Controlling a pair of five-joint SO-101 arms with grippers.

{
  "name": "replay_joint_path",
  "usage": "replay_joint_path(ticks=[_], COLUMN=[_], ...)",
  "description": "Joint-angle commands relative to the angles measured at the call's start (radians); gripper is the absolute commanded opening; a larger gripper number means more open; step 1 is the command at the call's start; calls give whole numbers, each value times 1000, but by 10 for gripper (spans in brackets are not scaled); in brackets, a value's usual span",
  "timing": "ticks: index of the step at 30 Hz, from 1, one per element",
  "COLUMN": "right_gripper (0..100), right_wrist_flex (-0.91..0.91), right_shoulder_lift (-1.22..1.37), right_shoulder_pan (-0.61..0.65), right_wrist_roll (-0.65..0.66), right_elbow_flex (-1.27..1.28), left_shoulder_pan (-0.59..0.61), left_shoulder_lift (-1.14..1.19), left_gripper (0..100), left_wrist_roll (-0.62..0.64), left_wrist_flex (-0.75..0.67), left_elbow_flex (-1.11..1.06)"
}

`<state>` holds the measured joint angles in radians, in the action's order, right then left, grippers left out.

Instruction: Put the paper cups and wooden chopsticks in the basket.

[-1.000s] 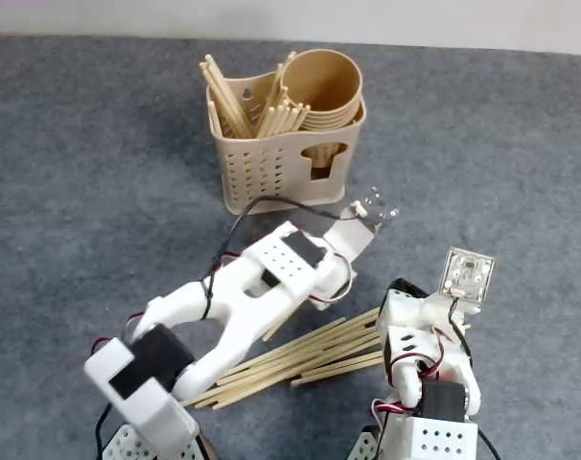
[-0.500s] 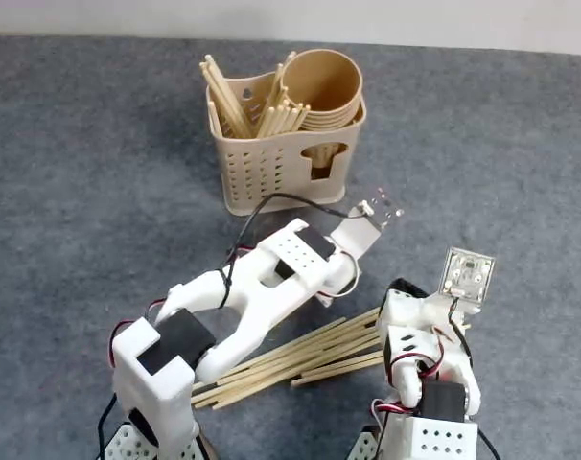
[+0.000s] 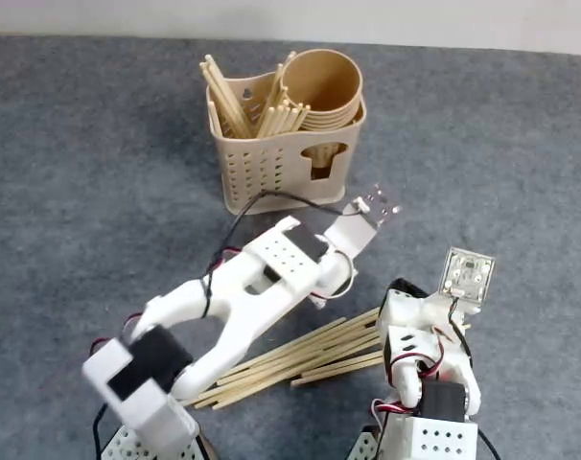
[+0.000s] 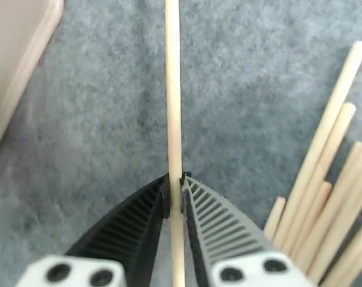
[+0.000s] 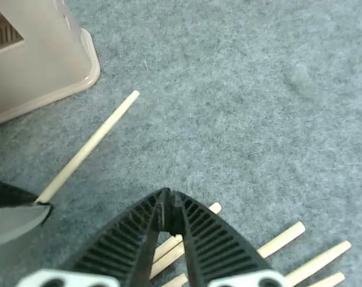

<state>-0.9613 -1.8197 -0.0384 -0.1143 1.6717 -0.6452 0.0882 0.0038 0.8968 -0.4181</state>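
Pinching a single wooden chopstick (image 4: 172,89) between my left gripper (image 4: 175,179) jaws, I hold it near its middle, and part of its length runs out ahead over the grey carpeted table (image 3: 80,192). My right wrist view shows the same stick (image 5: 88,146) slanting up from the left gripper (image 5: 14,209), with its free tip near the rounded corner of the basket (image 5: 43,54) but apart from it, bare carpet lying between the two. My right gripper (image 5: 168,206) is pressed shut with nothing between its jaws, and it hangs over the carpet just above the near ends of the loose chopsticks. Those loose chopsticks (image 3: 300,356) lie in a flat, roughly parallel bundle on the table between my two arms. In the high view my left arm (image 3: 271,278) runs along the bundle and overlaps only its left end, and my right arm (image 3: 425,364) sits folded just beside its other end. In my left wrist view the bundle (image 4: 330,179) lies to one side of the held stick and does not touch it. The basket (image 3: 271,168) stands upright beyond my left arm, its wall perforated. One compartment holds a cluster of chopsticks (image 3: 233,96) leaning on end, and the other holds a nested stack of paper cups (image 3: 324,86), mouth up.
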Motion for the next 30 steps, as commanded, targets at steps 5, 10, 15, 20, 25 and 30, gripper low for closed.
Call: replay_joint_path(ticks=[5, 10, 15, 20, 25, 30], right_gripper=[5, 5, 5, 5, 5, 5], right_wrist_flex=[21, 21, 21, 21, 21, 21], right_shoulder_lift=[-16, -16, -16, -16, -16, -16], right_shoulder_pan=[-10, -10, -10, -10, -10, -10], right_wrist_roll=[9, 9, 9, 9, 9, 9], right_elbow_flex=[137, 137, 137, 137, 137, 137], left_shoulder_pan=[25, 31, 42, 41, 53, 110], left_shoulder_lift=[-237, -354, -472, -602, -743, -852], left_gripper=[6, 6, 6, 6, 6, 6], left_wrist_roll=[-5, -2, 135, 146, 150, 152], left_wrist_flex=[-18, -14, -12, -18, -20, -91], left_elbow_flex=[-114, -151, -174, -237, -268, -272])
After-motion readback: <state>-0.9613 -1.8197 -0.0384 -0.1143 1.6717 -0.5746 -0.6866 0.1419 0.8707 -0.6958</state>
